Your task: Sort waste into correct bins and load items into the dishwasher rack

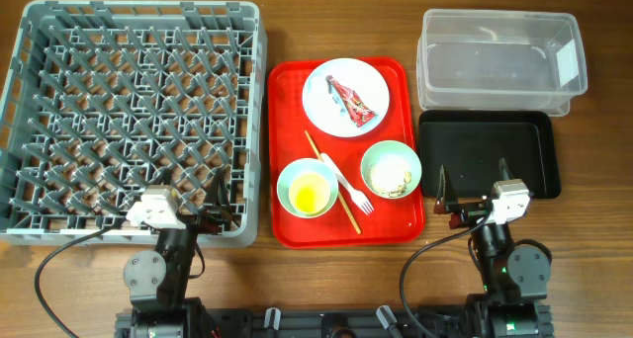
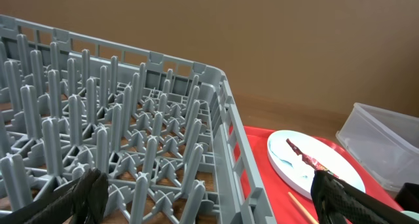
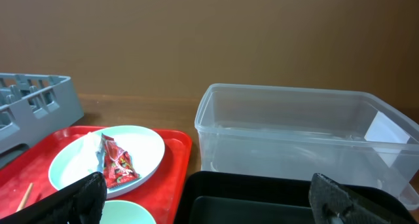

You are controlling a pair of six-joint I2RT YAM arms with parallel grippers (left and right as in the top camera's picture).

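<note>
The grey dishwasher rack (image 1: 134, 116) stands at the left and holds nothing. On the red tray (image 1: 287, 111) a white plate (image 1: 336, 81) holds the red snack wrapper (image 1: 352, 102). One pale green bowl (image 1: 292, 180) holds the yellow cup (image 1: 309, 192). The other green bowl (image 1: 384, 160) holds food crumbs (image 1: 401, 183). A white fork (image 1: 346, 184) and chopsticks (image 1: 331, 180) lie between the bowls. My left gripper (image 1: 220, 202) is open over the rack's near right corner. My right gripper (image 1: 473, 192) is open over the near edge of the black tray (image 1: 490, 152). The clear tub (image 1: 499, 56) stands behind it.
The wrapper also shows in the right wrist view (image 3: 116, 164) and in the left wrist view (image 2: 302, 157). A white label (image 1: 567, 61) sticks to the tub's right wall. Bare wooden table lies between rack, red tray and bins.
</note>
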